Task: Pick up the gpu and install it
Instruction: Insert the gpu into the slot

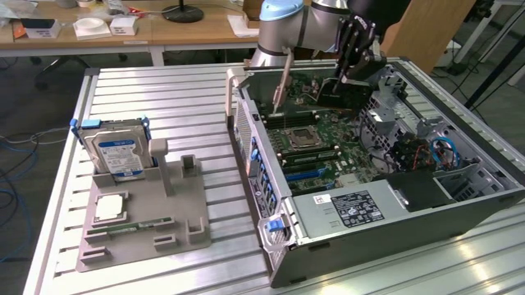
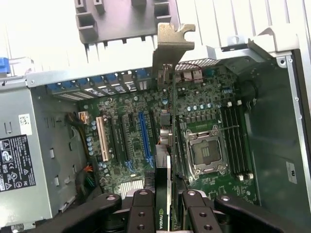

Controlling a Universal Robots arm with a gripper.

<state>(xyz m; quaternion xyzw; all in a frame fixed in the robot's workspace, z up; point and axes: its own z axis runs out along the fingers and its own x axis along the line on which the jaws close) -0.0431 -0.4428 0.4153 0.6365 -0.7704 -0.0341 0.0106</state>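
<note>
Above a slatted metal table (image 1: 164, 104), the gripper (image 2: 167, 206) is clamped on the gpu (image 2: 165, 133), holding it edge-on over the motherboard (image 1: 328, 144) inside the open computer case (image 1: 426, 215), with its bracket (image 2: 172, 46) toward the case's rear wall. Beside the case, on the exterior view's left, a grey stand (image 1: 139, 227) holds a hard drive (image 1: 119, 153).

Light is bright and even, falling from overhead. In the exterior view the table (image 1: 164, 110) slats gleam, with white glare streaks near the lower right corner. The case (image 1: 275, 203) keeps its interior in soft shadow, darkest toward the front. In the wrist view the table (image 2: 39, 34) beyond the case burns out to plain white. The gpu (image 2: 170, 48) bracket shines pale tan, while the case wall (image 2: 277, 145) sits in dim greenish shade.
</note>
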